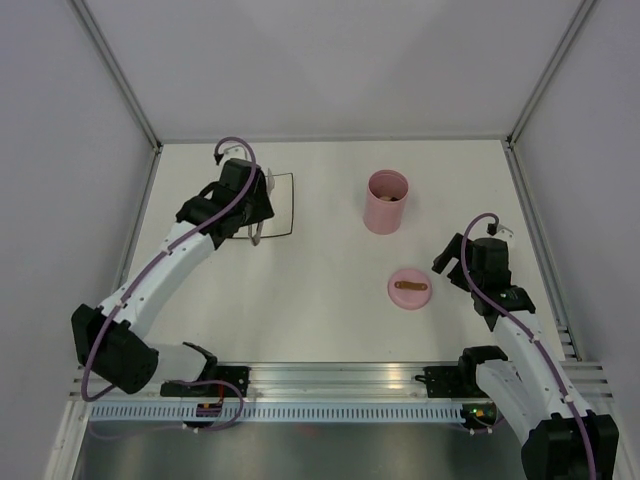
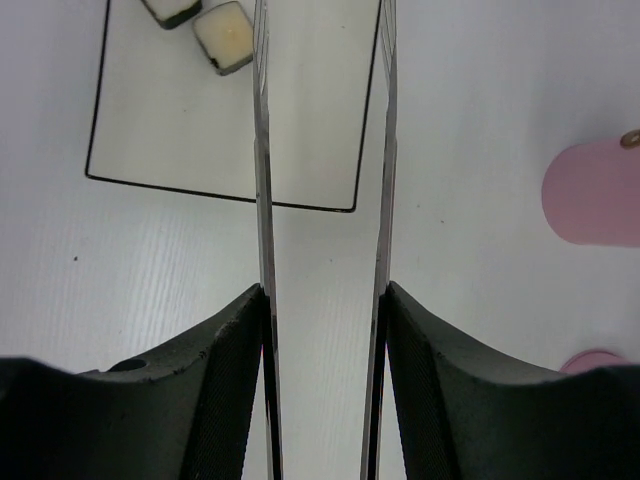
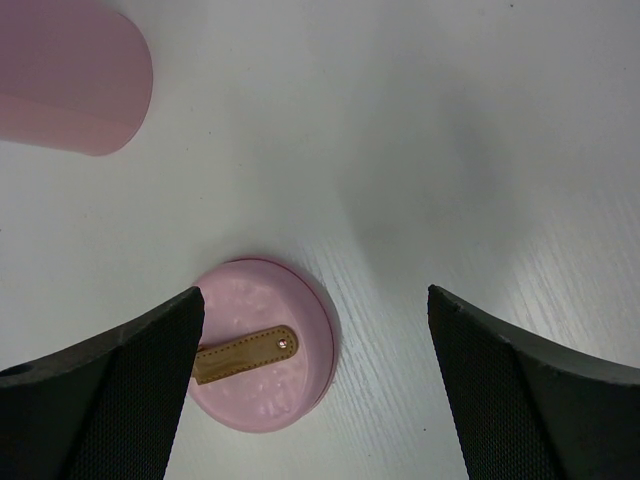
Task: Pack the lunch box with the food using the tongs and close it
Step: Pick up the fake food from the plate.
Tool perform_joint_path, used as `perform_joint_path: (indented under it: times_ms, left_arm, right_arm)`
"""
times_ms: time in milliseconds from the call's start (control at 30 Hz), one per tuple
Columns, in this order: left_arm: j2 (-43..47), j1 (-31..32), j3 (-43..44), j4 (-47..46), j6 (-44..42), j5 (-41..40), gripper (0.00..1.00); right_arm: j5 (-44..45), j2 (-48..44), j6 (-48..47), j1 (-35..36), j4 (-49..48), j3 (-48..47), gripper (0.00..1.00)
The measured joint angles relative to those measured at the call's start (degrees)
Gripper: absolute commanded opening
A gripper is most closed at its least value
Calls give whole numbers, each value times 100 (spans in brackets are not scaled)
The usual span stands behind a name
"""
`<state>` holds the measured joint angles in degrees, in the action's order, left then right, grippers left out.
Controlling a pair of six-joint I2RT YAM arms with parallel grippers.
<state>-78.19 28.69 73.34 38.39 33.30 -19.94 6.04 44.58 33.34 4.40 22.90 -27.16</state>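
- The left gripper (image 2: 323,290) is closed on the tongs (image 2: 262,150). Each finger presses on the outer face of one arm, and the two arms run forward between the fingers, parallel and apart.
- In the left wrist view, the tongs extend over the plate (image 2: 160,120), a flat white square with a thin black rim. Their tips pass beyond the upper edge of the picture and cannot be seen.
- Two cubes of food (image 2: 225,35) lie on the plate just left of the left tong arm. Each has a dark edge and a pale centre. They sit close together, and the second one is cut off by the frame. The tongs hold neither cube.
- In the top view, the left arm covers the left part of the plate, so any other food there cannot be seen.
- The lunch box (image 1: 387,200) stands upright and open on the table (image 1: 330,320), well to the right of the plate. A small pale shape shows inside it, too small to identify.
- The lid (image 1: 409,288) lies flat on the table, near the lunch box on its near side. Its brown handle faces up.
- The right gripper (image 3: 315,295) is at full spread and holds nothing. In the right wrist view, the lid lies below it, toward its left finger, without contact.
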Motion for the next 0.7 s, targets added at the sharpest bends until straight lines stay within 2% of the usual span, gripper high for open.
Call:
perform_joint_path:
  times_ms: [133,367,700]
  left_arm:
    - [352,-385,-297,138,-59,90,59]
    - [210,-809,-713,264,-59,367,59]
    - [-378,-874,-643,155,-68,551,59]
  right_arm:
    - [-28,24,66,0,-15,0,98]
    - [-74,44,184,0,-26,0,98]
    - [-61,31,258,0,-24,0,98]
